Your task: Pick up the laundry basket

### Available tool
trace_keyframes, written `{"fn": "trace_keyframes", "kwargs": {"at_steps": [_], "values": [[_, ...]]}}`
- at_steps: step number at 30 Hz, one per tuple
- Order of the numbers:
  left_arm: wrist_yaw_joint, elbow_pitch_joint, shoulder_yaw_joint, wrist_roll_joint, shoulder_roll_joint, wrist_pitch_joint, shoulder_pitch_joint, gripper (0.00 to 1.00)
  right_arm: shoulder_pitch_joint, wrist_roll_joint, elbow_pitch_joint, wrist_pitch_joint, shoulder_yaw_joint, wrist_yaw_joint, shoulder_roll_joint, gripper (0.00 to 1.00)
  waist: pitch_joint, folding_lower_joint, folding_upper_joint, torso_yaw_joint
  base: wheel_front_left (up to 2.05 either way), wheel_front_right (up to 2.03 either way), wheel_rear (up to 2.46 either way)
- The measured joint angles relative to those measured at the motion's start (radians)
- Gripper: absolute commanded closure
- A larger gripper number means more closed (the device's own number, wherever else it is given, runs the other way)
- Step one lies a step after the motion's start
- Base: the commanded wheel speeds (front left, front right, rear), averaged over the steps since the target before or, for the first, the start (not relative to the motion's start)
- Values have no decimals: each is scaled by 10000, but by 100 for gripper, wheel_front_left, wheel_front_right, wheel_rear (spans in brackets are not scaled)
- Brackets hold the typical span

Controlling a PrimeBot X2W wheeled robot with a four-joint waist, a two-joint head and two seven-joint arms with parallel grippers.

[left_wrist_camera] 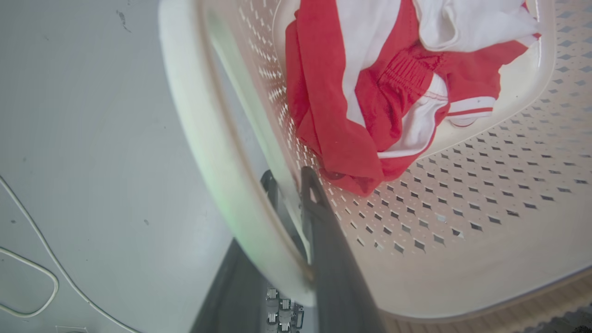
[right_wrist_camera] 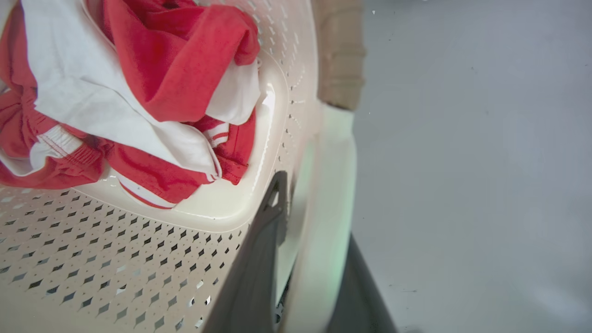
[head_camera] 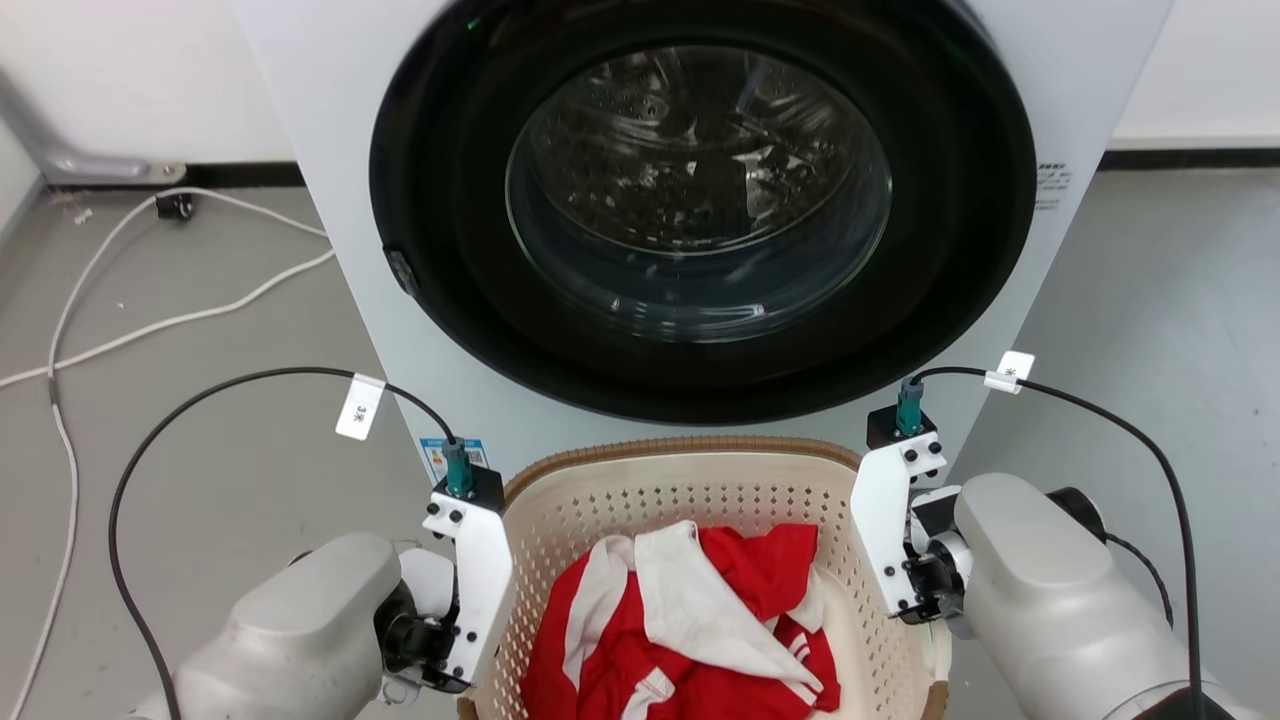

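The laundry basket (head_camera: 680, 450) is being lifted off the floor in front of me, cream and perforated with a brown woven-look rim. Red and white clothes (head_camera: 690, 620) lie inside it. My left gripper (left_wrist_camera: 287, 178) straddles the white left handle (left_wrist_camera: 208, 138), one dark finger (left_wrist_camera: 319, 217) inside the basket wall (left_wrist_camera: 462, 208) and the other outside, shut on the handle. My right gripper (right_wrist_camera: 314, 208) clamps the right handle (right_wrist_camera: 333, 185) the same way, its inner finger (right_wrist_camera: 263, 240) against the wall (right_wrist_camera: 115, 259). The white wrist brackets (head_camera: 475, 570) (head_camera: 885, 520) flank the basket.
A front-loading washing machine (head_camera: 1080, 80) with a closed round glass door (head_camera: 700, 200) rises directly behind the basket. White cables (head_camera: 150, 320) trail over the grey floor at the left. Bare grey floor (head_camera: 1150, 350) lies to the right.
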Motion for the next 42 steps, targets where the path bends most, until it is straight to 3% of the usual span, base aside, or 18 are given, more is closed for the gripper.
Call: {"fn": "trace_keyframes", "kwargs": {"at_steps": [14,42], "values": [[2,-104,-56,-357,-10,1035,96,100,56,842,111,941,721,-2,-13,100,-662,1,0,-63,0,0,0],[2,-29,-71,-518,-73,1317,-56,100,-124,1325,531,715,1028,-2,-27,100,-581,3,0,-42,0,0,0]]}}
